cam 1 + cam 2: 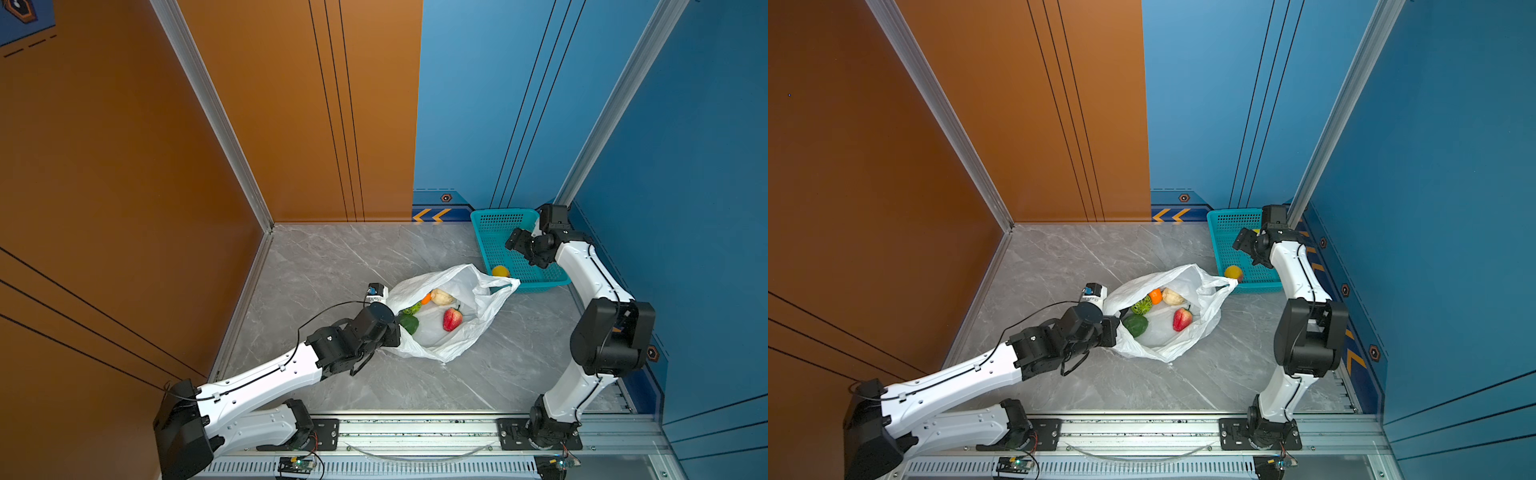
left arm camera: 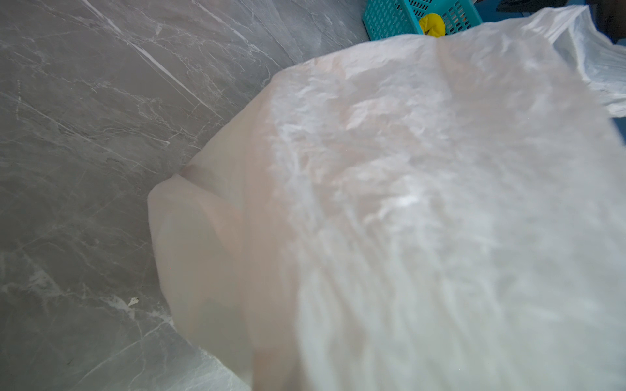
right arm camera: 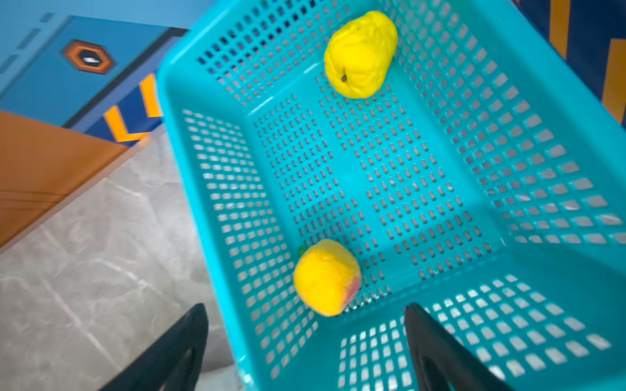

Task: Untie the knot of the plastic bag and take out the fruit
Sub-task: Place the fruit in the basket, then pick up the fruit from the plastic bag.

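The white plastic bag lies mid-table with its mouth spread open. No knot shows, and a loose handle loop points toward the basket. Inside the bag lie a red fruit, a cream one, an orange one, a bright green one and a dark green one. My left gripper is shut on the bag's near-left rim, and plastic covers its wrist view. My right gripper hangs open and empty over the teal basket. A yellow fruit and a yellow-orange fruit lie in the basket.
The teal basket stands at the back right corner, against the blue wall. An orange wall closes the left side and the left half of the back. The grey marble tabletop is bordered at the front by a metal rail carrying both arm bases.
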You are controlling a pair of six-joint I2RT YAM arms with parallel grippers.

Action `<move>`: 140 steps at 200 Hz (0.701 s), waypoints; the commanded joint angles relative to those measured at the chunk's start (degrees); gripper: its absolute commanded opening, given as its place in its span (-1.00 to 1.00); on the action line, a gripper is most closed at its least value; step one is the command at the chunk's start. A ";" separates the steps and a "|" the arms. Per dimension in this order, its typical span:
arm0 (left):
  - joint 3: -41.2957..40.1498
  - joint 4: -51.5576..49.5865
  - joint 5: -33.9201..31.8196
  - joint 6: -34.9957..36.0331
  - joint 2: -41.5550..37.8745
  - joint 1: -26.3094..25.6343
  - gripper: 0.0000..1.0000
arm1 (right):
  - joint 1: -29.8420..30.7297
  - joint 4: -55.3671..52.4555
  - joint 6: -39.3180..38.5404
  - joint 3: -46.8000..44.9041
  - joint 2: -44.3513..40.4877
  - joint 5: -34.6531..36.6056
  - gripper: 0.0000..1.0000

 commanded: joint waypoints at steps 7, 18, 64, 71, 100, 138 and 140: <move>-0.60 -0.18 -1.07 -0.29 -0.96 -0.79 -1.00 | 4.41 -5.12 -0.91 -1.85 -9.55 -1.42 0.87; -0.40 0.07 -0.95 -0.12 -0.83 -0.78 -1.00 | 6.60 -6.71 -0.82 -1.82 -12.78 -1.17 0.89; -0.09 0.95 -0.42 0.24 -0.12 -0.87 -1.00 | 19.70 -13.60 0.26 1.42 -21.56 2.51 0.97; -0.07 0.99 -0.26 0.24 0.01 -0.88 -1.00 | 22.12 -14.80 0.61 1.87 -22.07 3.65 0.98; 0.02 1.25 -0.25 0.24 0.15 -0.91 -1.00 | 30.89 -16.80 2.34 1.65 -23.97 6.80 1.00; 0.15 1.51 -0.33 0.32 0.23 -0.96 -1.00 | 40.99 -19.03 5.08 -0.80 -24.63 10.10 1.00; 0.17 1.52 -0.38 0.32 0.28 -0.93 -1.00 | 41.50 -19.16 5.25 -1.05 -24.76 10.34 1.00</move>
